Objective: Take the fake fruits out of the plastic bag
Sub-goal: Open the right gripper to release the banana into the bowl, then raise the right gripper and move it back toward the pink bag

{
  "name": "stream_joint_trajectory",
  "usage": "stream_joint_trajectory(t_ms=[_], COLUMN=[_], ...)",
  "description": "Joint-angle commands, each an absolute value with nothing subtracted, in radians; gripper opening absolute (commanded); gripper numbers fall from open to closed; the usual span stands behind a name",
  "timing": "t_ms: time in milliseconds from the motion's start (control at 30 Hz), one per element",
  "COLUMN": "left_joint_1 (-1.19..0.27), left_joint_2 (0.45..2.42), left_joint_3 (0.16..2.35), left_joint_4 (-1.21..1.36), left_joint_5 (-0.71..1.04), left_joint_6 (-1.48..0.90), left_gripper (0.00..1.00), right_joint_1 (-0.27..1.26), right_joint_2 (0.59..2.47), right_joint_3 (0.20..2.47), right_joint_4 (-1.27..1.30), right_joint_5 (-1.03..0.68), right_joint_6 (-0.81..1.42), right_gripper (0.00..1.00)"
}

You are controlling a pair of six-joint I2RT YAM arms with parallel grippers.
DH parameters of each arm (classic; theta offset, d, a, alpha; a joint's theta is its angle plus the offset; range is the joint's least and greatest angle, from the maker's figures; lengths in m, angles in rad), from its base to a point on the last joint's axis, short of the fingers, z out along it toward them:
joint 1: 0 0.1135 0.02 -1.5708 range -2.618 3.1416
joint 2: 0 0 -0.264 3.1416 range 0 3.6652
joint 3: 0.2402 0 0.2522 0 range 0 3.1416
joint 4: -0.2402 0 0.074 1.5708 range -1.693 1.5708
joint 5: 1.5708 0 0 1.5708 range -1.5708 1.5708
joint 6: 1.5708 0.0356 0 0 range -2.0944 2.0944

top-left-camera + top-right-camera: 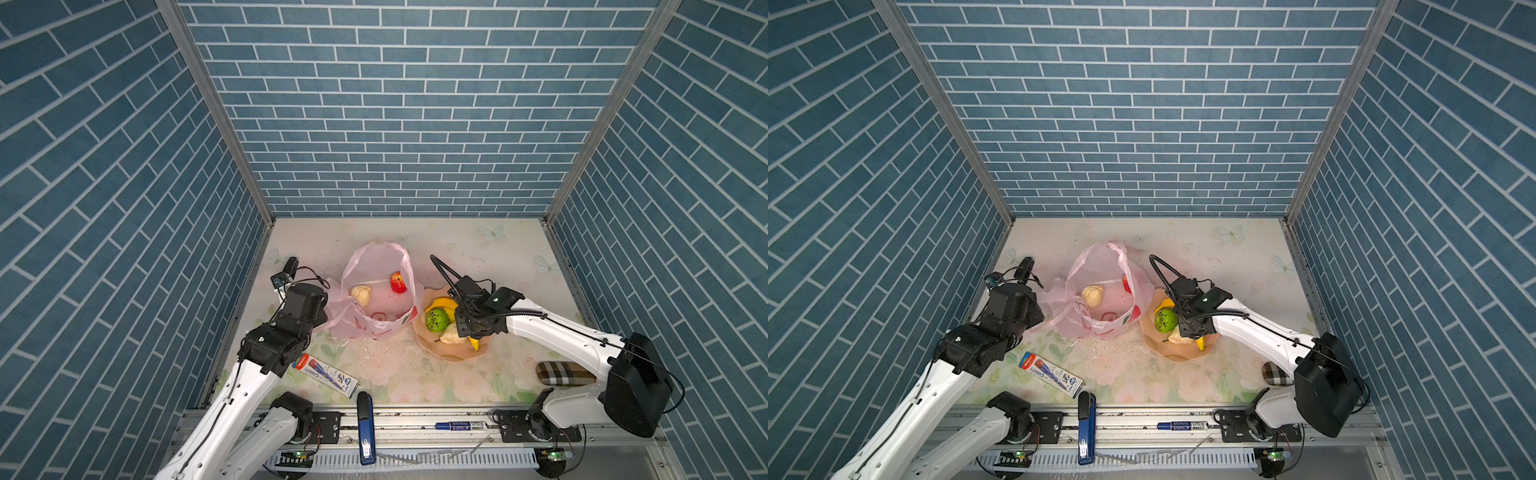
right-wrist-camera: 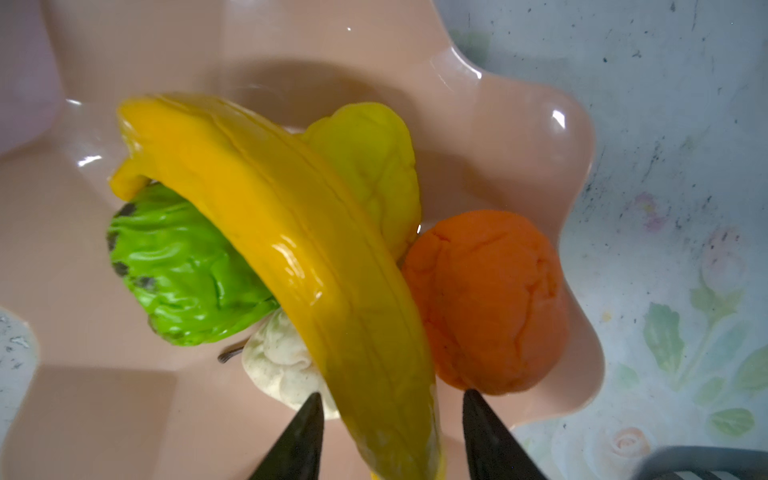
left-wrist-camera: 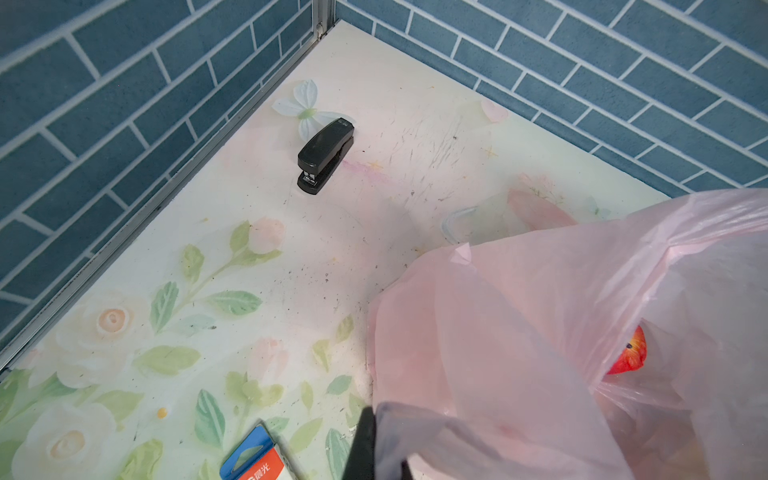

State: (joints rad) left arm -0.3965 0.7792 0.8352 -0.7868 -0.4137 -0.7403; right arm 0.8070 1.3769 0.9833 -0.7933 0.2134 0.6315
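Right jaws stand apart astride the banana (image 2: 291, 249), perched atop other fruits (image 2: 486, 299) on the plate (image 2: 519, 137) right of the bag (image 1: 374, 266), so it may roll off; left jaws clamp the bag's rim, a red fruit (image 1: 398, 282) and a cream fruit (image 1: 360, 294) inside.

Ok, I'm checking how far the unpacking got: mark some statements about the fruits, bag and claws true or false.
The red fruit lies inside the bag. True.
The banana lies inside the bag. False: it lies on the plate.
The right claw is open above the plate. True.
The left claw is open and touches nothing. False: it is shut on the bag's edge.
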Motion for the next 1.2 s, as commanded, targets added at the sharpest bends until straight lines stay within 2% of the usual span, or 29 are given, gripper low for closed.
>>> stream_joint_trajectory(t_ms=[0,267,600,900,1167], left_joint_1=[-0.392,-0.392,-0.392,-0.392,-0.392], left_joint_2=[0.782,0.78,0.798,0.804,0.83], left_joint_3=[0.826,0.849,0.876,0.875,0.853], left_joint_4=[-0.78,-0.781,-0.792,-0.776,-0.755], left_joint_5=[-0.414,-0.366,-0.237,-0.165,-0.166], left_joint_6=[-0.731,-0.687,-0.615,-0.583,-0.597], left_gripper=[0.02,0.02,0.01,0.01,0.01], right_joint_1=[0.813,0.814,0.814,0.821,0.947], right_joint_2=[1.332,1.292,1.374,1.534,1.801], right_joint_3=[1.02,1.126,1.405,1.765,2.169], right_joint_4=[-0.822,-0.789,-0.768,-0.742,-0.841], right_joint_5=[0.233,0.236,0.247,0.106,-0.001], right_joint_6=[0.647,0.564,0.393,0.227,0.129], right_gripper=[0.56,0.57,0.56,0.53,0.48])
